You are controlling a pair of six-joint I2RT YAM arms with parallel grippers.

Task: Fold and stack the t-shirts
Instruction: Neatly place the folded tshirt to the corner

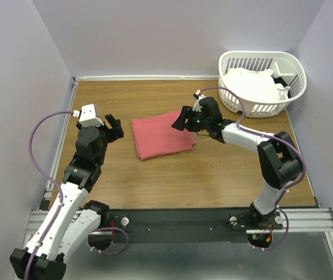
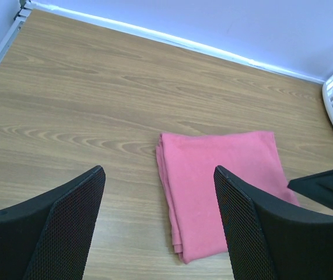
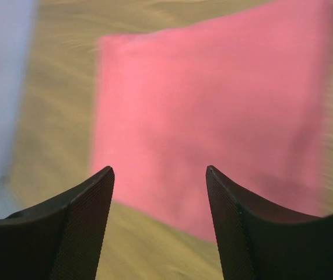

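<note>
A coral-red t-shirt lies folded into a flat rectangle in the middle of the table; it also shows in the left wrist view and, blurred, in the right wrist view. My left gripper hovers open just left of it, nothing between its fingers. My right gripper hangs open over the shirt's right edge, holding nothing. White t-shirts are heaped in the basket at the back right.
The white slatted laundry basket stands in the back right corner. Purple-grey walls close off the left, back and right of the wooden table. A metal rail runs along the near edge.
</note>
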